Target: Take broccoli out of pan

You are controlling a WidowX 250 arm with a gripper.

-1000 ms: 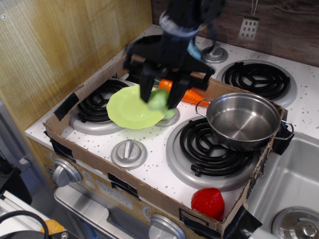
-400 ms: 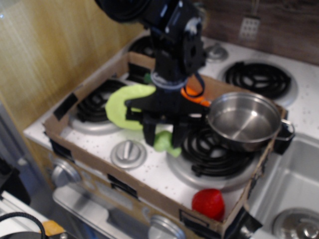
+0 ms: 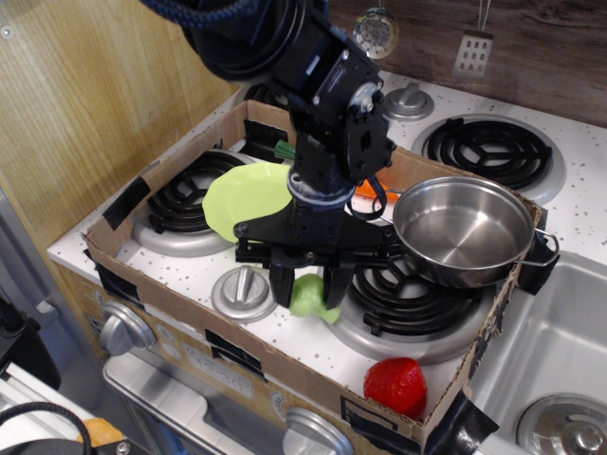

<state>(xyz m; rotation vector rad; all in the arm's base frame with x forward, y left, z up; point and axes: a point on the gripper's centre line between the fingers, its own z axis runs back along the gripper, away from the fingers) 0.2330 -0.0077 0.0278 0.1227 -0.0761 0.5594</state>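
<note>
The light-green broccoli (image 3: 309,297) sits low over the white stove top, between my gripper's two black fingers, just left of the front right burner. My gripper (image 3: 310,287) points down and is shut on it. The shiny steel pan (image 3: 464,230) with two loop handles stands empty on the front right burner, to the right of the gripper. My black arm hides part of the scene behind the gripper.
A lime-green plate (image 3: 248,198) lies by the front left burner. An orange carrot (image 3: 368,189) peeks out behind my arm. A red toy (image 3: 395,386) sits at the front right corner. A cardboard wall (image 3: 228,333) rings the stove top. A sink (image 3: 560,370) lies to the right.
My gripper moved with the broccoli from above the green plate toward the front and down, and now holds it close to the stove top beside the front right burner.
</note>
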